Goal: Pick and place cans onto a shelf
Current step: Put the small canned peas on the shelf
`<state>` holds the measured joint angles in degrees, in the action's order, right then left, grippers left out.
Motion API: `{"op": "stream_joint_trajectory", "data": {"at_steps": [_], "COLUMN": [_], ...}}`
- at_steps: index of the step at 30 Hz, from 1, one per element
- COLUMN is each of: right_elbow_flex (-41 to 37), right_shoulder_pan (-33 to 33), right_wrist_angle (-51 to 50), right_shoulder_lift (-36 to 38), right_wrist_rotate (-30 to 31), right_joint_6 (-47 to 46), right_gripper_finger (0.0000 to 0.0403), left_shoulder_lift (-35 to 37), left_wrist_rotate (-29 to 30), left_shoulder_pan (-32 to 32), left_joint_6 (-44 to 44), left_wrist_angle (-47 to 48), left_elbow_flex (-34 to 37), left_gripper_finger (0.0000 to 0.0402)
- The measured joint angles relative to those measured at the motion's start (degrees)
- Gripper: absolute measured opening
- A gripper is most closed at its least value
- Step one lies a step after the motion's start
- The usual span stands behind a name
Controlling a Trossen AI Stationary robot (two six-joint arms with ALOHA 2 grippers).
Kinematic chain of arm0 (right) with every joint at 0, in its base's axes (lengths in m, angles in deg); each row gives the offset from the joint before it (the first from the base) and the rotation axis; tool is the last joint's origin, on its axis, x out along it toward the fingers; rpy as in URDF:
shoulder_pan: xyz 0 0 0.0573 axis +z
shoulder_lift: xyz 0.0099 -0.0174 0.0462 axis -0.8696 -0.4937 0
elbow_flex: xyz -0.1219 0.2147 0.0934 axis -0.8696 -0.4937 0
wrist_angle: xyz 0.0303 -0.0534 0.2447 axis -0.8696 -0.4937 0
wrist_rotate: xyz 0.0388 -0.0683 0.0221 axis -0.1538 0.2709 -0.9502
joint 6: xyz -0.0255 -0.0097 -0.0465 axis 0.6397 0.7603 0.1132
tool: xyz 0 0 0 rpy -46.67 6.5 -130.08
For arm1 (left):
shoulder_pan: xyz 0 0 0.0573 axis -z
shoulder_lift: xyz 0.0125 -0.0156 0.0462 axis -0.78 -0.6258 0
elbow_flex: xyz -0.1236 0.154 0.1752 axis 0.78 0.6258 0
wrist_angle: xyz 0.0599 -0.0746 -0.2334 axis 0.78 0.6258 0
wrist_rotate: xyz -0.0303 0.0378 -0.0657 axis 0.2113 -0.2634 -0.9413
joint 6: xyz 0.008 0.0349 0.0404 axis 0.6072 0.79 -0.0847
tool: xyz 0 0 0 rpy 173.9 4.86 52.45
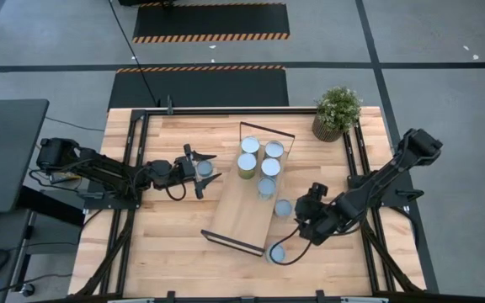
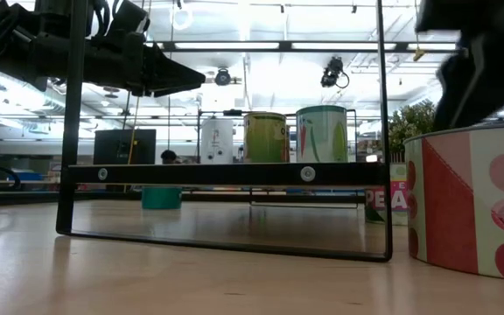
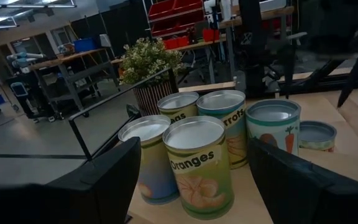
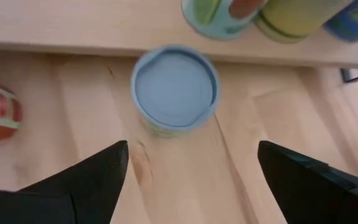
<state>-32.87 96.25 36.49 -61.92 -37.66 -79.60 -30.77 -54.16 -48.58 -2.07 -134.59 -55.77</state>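
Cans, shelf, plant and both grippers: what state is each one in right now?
Shelf: lying on the table, carrying five upright cans.
Cans on the shelf: upright, clustered at its far end.
Can beside the shelf: upright on the table, in front of the right gripper.
Can near the shelf's front corner: upright on the table.
Left gripper: open, empty, near the can cluster.
Right gripper: open, empty.
Plant: upright at the table's far corner.
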Motion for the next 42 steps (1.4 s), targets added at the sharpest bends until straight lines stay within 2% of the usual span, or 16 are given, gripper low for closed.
{"op": "stream_joint_trajectory", "data": {"at_steps": [8,13,18,29,36,42], "right_elbow_flex": [-12.95,-16.14,-16.39,-16.41,-16.19,-10.57], "right_shoulder_pan": [-1.47,-2.97,-4.81,-7.55,-8.29,-8.16], "right_wrist_angle": [19.99,30.44,36.79,41.63,40.8,31.17], "right_shoulder_lift": [-0.27,-2.27,-5.3,-7.37,-7.01,-5.78], "right_wrist_rotate": [0.42,0.84,2.12,2.14,0.46,-3.75], "right_joint_6": [3.77,8.27,12.22,15.43,15.43,15.09], "right_gripper_finger": [0.039,0.0397,0.0399,0.0391,0.033,0.0296], "left_shoulder_lift": [-0.01,-0.01,-0.01,0.01,0.01,0.01], "left_wrist_rotate": [0.0,-0.01,0.0,0.01,0.0,0.0], "left_shoulder_pan": [0.0,0.0,0.0,0.0,0.0,0.0], "left_joint_6": [0.13,0.11,-0.15,-0.18,-0.17,-0.17], "left_wrist_angle": [-0.05,-0.1,0.13,0.45,0.51,0.5], "left_elbow_flex": [0.0,0.0,0.0,0.0,0.0,0.0], "left_gripper_finger": [0.0297,0.0297,0.0297,0.0297,0.0297,0.0297]}}
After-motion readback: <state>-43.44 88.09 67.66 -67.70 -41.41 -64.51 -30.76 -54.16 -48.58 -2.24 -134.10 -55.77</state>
